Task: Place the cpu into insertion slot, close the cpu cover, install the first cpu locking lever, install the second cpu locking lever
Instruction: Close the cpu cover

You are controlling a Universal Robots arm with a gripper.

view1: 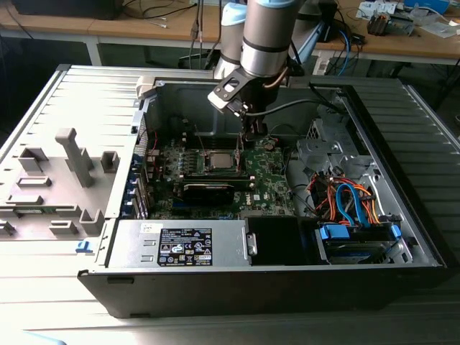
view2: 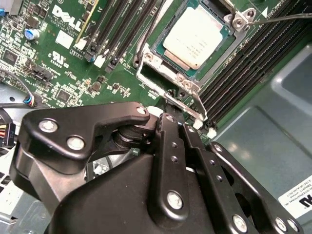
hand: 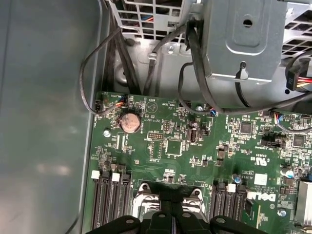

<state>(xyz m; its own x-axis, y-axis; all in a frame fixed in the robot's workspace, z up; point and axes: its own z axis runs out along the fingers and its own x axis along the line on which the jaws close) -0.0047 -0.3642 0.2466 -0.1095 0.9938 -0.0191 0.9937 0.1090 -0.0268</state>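
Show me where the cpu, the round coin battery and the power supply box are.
cpu point(view2: 192, 39), second wrist view, middle of its silver top.
coin battery point(hand: 130, 122), first wrist view, its round face.
power supply box point(view1: 180, 244), exterior view, its labelled top.

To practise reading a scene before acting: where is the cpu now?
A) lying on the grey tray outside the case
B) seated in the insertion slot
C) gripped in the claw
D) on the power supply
B: in the second wrist view the cpu lies silver top up inside the insertion slot on the green board.
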